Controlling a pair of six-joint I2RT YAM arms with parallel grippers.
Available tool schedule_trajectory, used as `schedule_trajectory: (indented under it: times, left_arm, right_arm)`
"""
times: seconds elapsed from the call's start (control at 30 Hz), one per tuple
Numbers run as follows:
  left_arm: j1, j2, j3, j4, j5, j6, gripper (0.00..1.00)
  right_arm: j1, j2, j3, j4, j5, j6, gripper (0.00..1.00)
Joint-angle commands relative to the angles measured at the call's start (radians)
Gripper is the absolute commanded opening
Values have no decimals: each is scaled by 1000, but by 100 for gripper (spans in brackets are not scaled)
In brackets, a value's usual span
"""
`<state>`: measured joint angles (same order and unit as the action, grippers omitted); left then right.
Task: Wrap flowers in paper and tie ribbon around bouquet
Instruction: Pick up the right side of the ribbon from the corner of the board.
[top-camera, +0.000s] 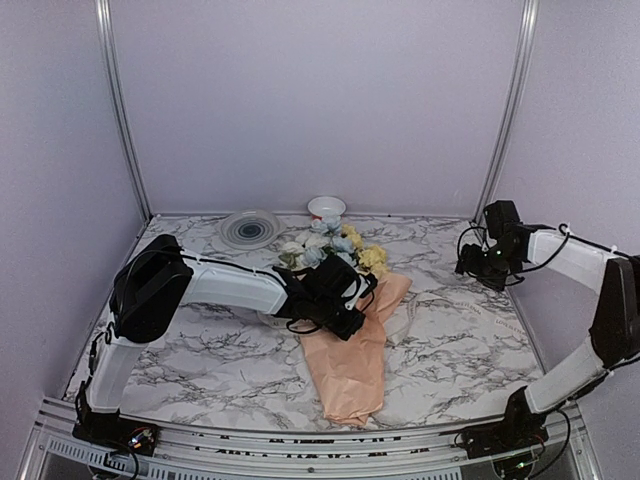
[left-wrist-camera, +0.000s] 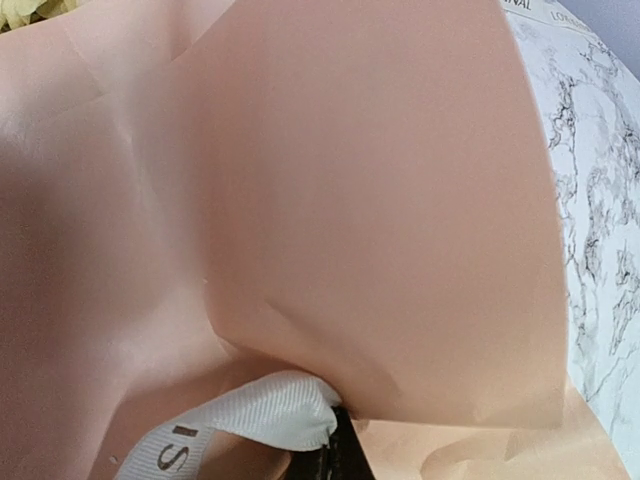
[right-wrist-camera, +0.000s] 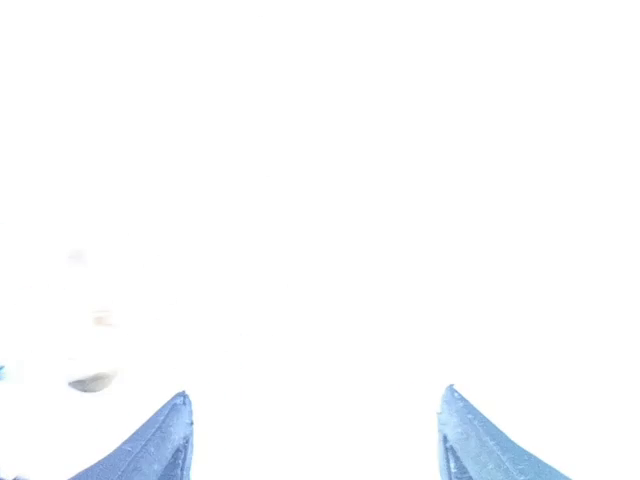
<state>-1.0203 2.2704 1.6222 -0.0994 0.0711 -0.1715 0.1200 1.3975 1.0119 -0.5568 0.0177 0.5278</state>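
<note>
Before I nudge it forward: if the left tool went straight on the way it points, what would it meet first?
The paper: its peach fold fills the left wrist view right ahead of the left tool, with the ribbon at its tips. Probably almost at once, though depth is unclear.

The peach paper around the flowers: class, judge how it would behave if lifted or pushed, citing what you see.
Probably floppy: the paper creases and sags onto the table. Likely light, since the sheet looks thin. Its loose curled edge could unroll when moved.
</note>
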Motion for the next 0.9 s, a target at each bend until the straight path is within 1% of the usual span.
schedule_trajectory:
  times: [0.0, 0.07, 0.17, 0.23, 0.37, 0.47, 0.53, 0.63, 0.7, 0.73, 0.83, 0.87]
  left_arm:
    - [-2, 5, -19, -65, -1, 14, 0]
    - [-2, 4, -20, -66, -1, 16, 0]
    - [-2, 2, -23, -66, -1, 15, 0]
    - [-2, -1, -24, -65, 1, 15, 0]
    - [-2, -3, -23, -66, -4, 21, 0]
    - [-3, -6, -25, -65, -7, 24, 0]
    - [-3, -6, -25, -65, -8, 24, 0]
    - [-2, -8, -28, -65, -8, 26, 0]
    - [-3, -11, -31, -65, -11, 27, 0]
    - [-2, -13, -31, -65, -14, 28, 0]
    - [-2, -15, -34, -65, -21, 34, 0]
    - [-3, -17, -36, -66, -25, 36, 0]
  right_arm:
    - [-77, 139, 26, -127, 156, -88, 83]
    - [-101, 187, 30, -124, 120, -114, 84]
    - [-102, 221, 36, -113, 88, -146, 84]
    - [-102, 235, 45, -111, 76, -159, 87]
    - [-110, 294, 53, -124, 38, -199, 88]
    - [-114, 333, 44, -125, 2, -224, 86]
    - [-115, 351, 30, -112, -51, -241, 82]
    - [-115, 358, 4, -94, -94, -244, 70]
    - [-115, 352, -18, -85, -110, -245, 56]
    - [-116, 345, -29, -77, -121, -245, 41]
    - [-115, 327, -55, -62, -128, -244, 5]
    - [-115, 319, -56, -60, -118, -243, 0]
